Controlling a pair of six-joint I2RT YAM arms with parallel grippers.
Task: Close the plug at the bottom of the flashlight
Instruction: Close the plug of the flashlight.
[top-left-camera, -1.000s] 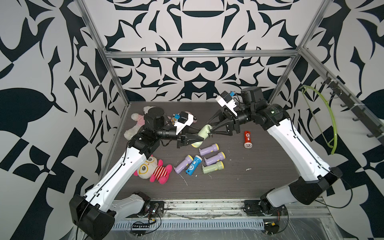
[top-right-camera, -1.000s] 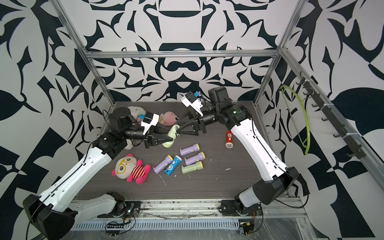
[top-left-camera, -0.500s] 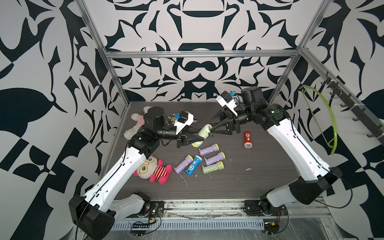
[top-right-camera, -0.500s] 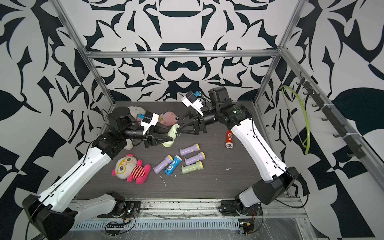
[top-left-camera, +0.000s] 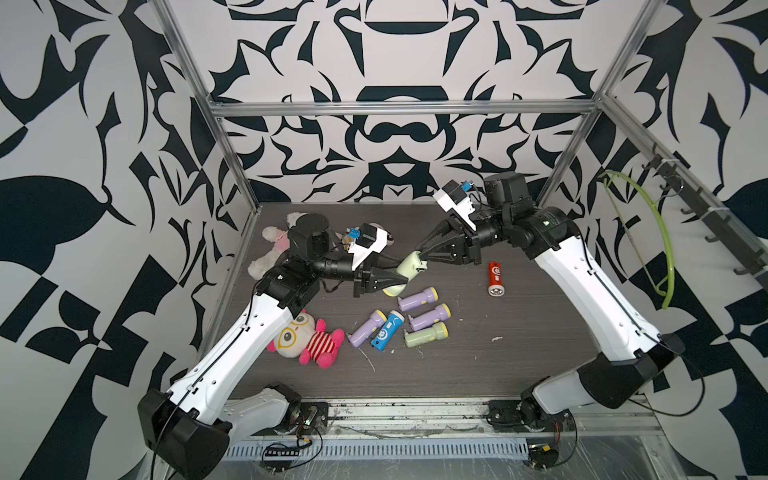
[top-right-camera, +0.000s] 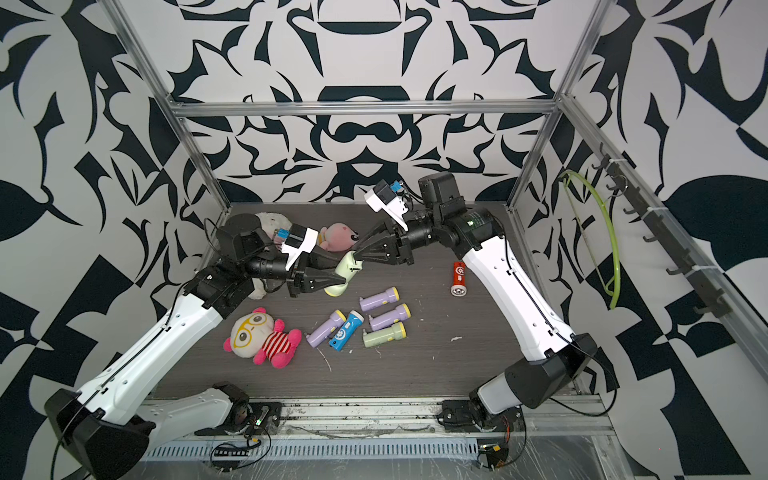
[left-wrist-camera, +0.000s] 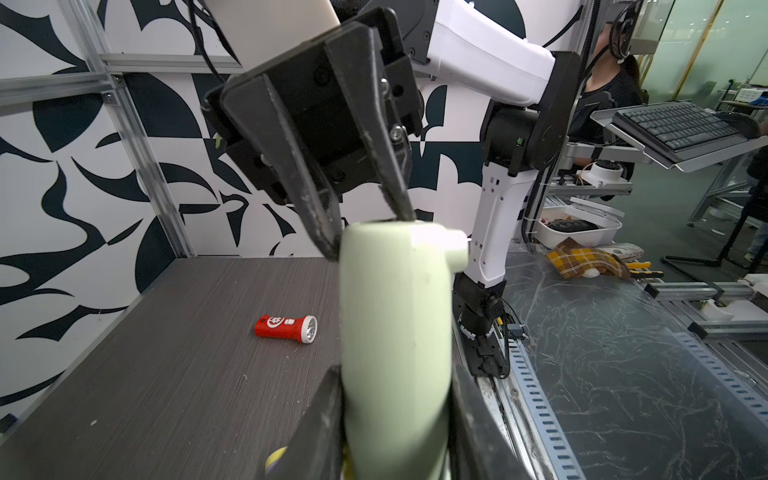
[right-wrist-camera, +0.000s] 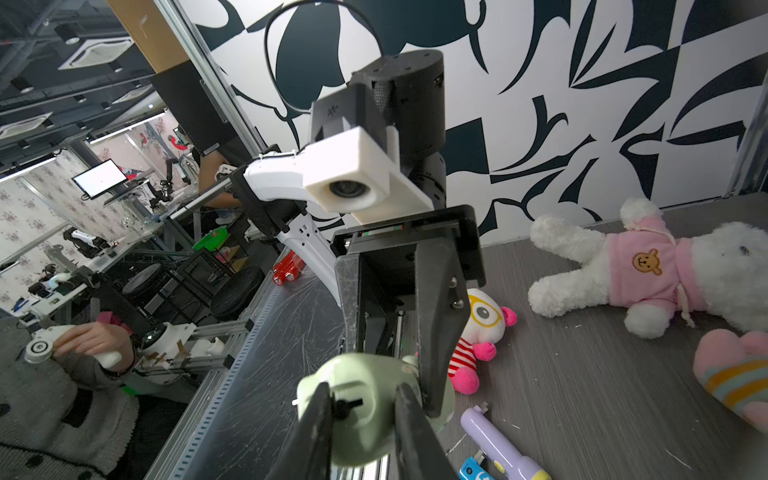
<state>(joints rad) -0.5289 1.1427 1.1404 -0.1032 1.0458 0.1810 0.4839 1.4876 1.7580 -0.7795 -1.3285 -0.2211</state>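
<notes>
A pale green flashlight (top-left-camera: 409, 266) (top-right-camera: 347, 270) hangs above the table between my two arms. My left gripper (top-left-camera: 397, 281) (top-right-camera: 336, 282) (left-wrist-camera: 395, 386) is shut on its body, one finger on each side. My right gripper (top-left-camera: 419, 253) (top-right-camera: 356, 259) (right-wrist-camera: 362, 392) comes from the opposite side, and its fingers press on the bottom end of the flashlight (right-wrist-camera: 361, 415). A dark hole shows in that end face beside one right finger. In the left wrist view, a pale plug (left-wrist-camera: 440, 245) sticks out sideways at that end of the flashlight (left-wrist-camera: 395, 324).
Several purple, blue and green flashlights (top-left-camera: 424, 318) lie on the table below the held one. A red flashlight (top-left-camera: 494, 278) lies to the right. A striped plush doll (top-left-camera: 307, 338) lies front left, and a white and a pink plush (top-right-camera: 336, 237) lie at the back left.
My right gripper has narrowed its jaws onto the flashlight's bottom end. My left gripper and the flashlight have stayed almost still.
</notes>
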